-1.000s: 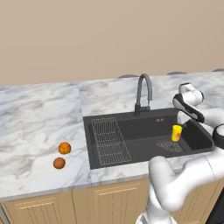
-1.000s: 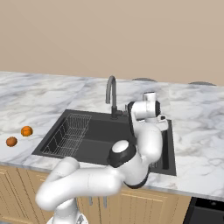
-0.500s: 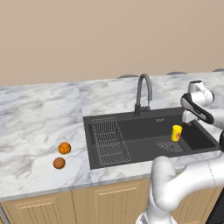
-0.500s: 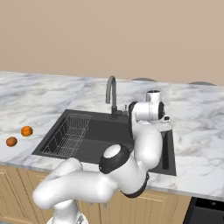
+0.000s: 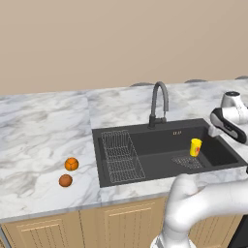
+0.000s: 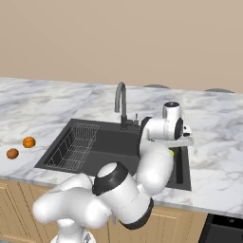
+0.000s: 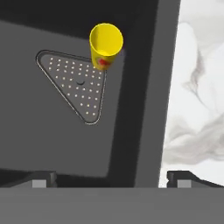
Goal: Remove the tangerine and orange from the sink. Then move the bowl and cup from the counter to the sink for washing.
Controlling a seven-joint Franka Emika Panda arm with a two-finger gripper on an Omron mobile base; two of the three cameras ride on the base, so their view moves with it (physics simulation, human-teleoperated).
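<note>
The cup (image 7: pixel 106 43) is standing upright in the sink (image 7: pixel 52 144) — upper centre of the hand view — well above the released, empty pincer (image 7: pixel 109 178).

Yellow cup (image 5: pixel 195 147) with red mark upright in dark grey sink (image 5: pixel 160 155) beside drain, two orange fruits (image 5: pixel 71 164) (image 5: pixel 65 180) on marble bench (image 5: pixel 43 140) left of sink.
</note>
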